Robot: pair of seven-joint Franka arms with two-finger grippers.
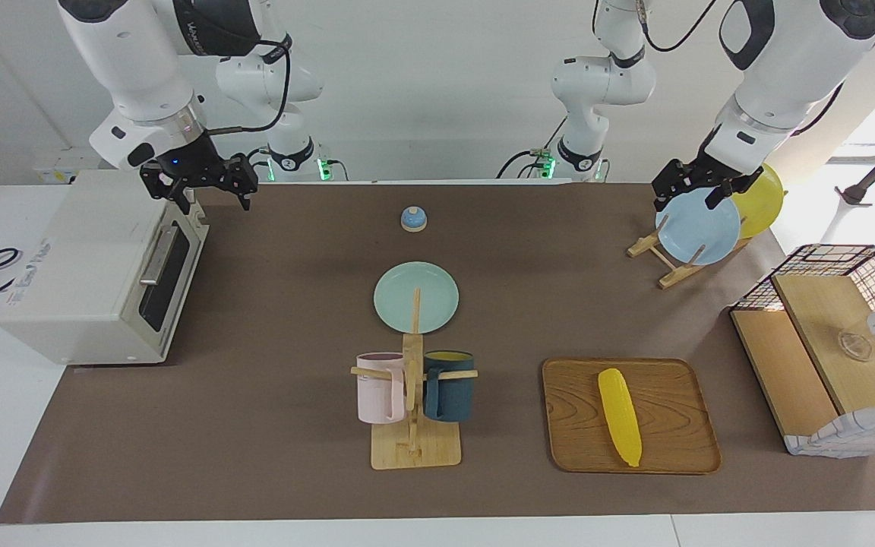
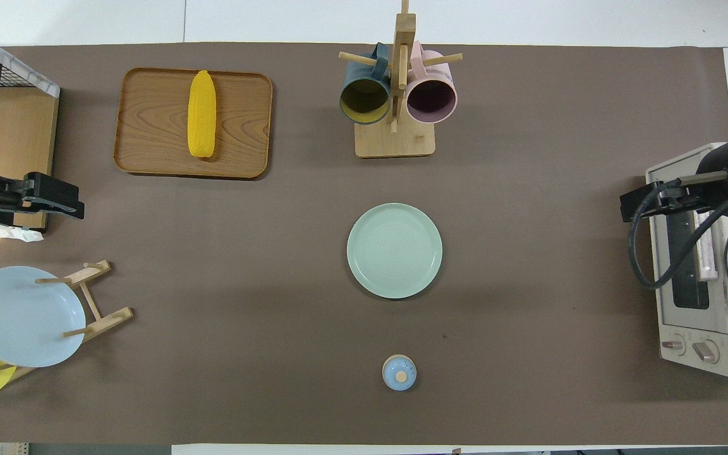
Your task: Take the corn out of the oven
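The yellow corn (image 1: 619,416) (image 2: 201,114) lies crosswise on a wooden tray (image 1: 673,448) (image 2: 244,126) toward the left arm's end of the table, with nothing touching it. The cream-white oven (image 1: 80,266) (image 2: 718,335) stands at the right arm's end, its dark glass door closed. My right gripper (image 1: 213,202) (image 2: 632,207) hangs open over the oven's upper front corner, holding nothing. My left gripper (image 1: 687,199) (image 2: 67,199) hangs open and empty above the plate rack, well apart from the corn.
A plate rack (image 1: 665,258) holds a blue plate (image 1: 698,230) and a yellow plate (image 1: 760,199). A green plate (image 1: 415,297), a mug tree (image 1: 413,410) with two mugs and a small blue bell (image 1: 413,219) stand mid-table. A wire-and-wood basket shelf (image 1: 832,342) sits at the left arm's end.
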